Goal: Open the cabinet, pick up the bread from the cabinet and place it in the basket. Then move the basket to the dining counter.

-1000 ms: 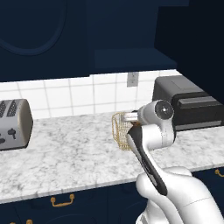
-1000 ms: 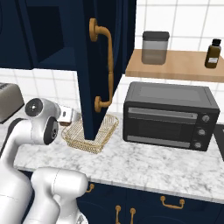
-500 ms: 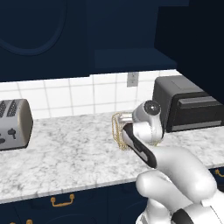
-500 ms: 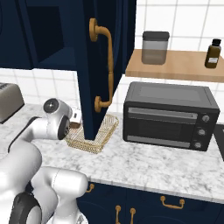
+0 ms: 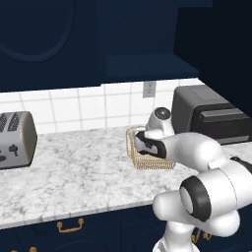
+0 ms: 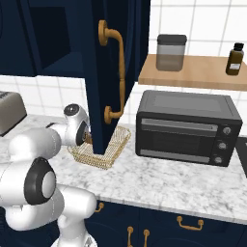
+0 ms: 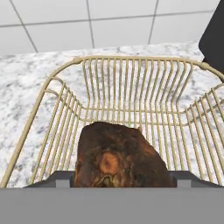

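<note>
Now the arm has swung down over the basket (image 7: 131, 83): bread (image 7: 116, 157) sits between the jaws, gripped wide, inside the rim just above the mesh floor. Release next, then carry basket off the counter (image 5: 74, 167).

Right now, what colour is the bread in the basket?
Dark mottled brown, the bread shows best in the hand view, inside the golden wire basket.
</note>
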